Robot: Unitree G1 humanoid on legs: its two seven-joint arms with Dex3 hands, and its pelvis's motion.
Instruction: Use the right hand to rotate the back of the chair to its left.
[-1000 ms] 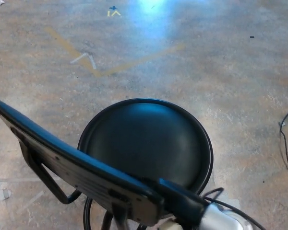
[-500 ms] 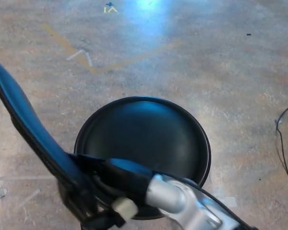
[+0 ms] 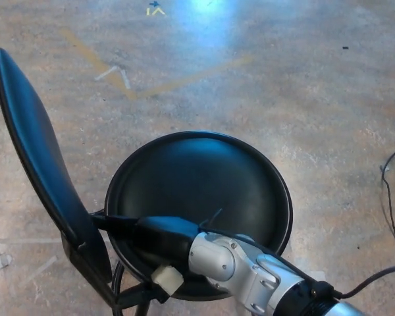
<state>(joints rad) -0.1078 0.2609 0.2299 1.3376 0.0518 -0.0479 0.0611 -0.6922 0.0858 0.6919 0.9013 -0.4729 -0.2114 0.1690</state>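
Right hand (image 3: 141,232) against chair (image 3: 197,197) backrest (image 3: 36,151), above seat.

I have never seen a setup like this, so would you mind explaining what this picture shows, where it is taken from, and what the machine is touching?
The picture comes from a camera on a humanoid robot's head, looking down at the floor before it. The black round disc is the seat of a chair; the long black curved panel on the left is the chair's backrest, seen nearly edge on. The silver and black limb entering from the lower right is the robot's right arm. Its black right hand reaches across the seat's near edge to the base of the backrest; whether it grips or only presses there I cannot tell. The left hand is not in the picture. The concrete floor carries tape marks, and a black cable lies at the right edge.
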